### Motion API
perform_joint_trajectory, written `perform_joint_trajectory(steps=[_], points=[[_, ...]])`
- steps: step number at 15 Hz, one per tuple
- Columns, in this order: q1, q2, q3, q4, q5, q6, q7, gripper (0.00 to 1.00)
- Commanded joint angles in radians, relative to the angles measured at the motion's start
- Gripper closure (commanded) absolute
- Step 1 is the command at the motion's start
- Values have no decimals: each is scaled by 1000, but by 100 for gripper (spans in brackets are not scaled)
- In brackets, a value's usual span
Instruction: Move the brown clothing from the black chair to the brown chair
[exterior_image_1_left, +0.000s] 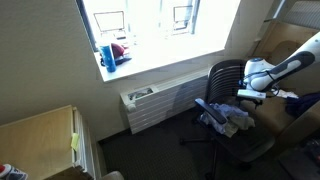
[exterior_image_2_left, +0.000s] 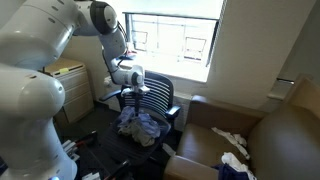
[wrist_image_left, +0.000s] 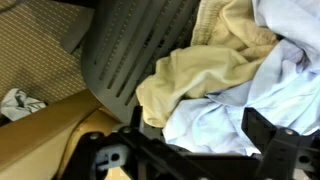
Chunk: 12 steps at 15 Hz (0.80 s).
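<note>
The brown clothing (wrist_image_left: 185, 80) is seen crumpled on the black chair (wrist_image_left: 125, 60), pressed against pale blue garments (wrist_image_left: 245, 105) in a pile (exterior_image_2_left: 140, 126) heaped on the seat. The gripper (wrist_image_left: 185, 150) is held just above the pile, its jaws spread wide with nothing caught between them. In both exterior views the arm (exterior_image_1_left: 290, 68) is shown reaching over the black chair. The brown chair (exterior_image_2_left: 270, 135) is seen beside it, with a white cloth (exterior_image_2_left: 228, 137) on its cushion.
</note>
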Motion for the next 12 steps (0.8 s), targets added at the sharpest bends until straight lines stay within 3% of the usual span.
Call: perform_joint_trajectory(steps=[1,3,7,9,12], points=[[-59,-44,73,-54,1,-174,-4,0],[-82,-36,115,-74,3,-229,-28,0],[-67,-23,101,-38,-30,-203,25,0],[-9,51,51,-30,-129,-58,63,0],[-8,211,49,18,-185,185,78,0]])
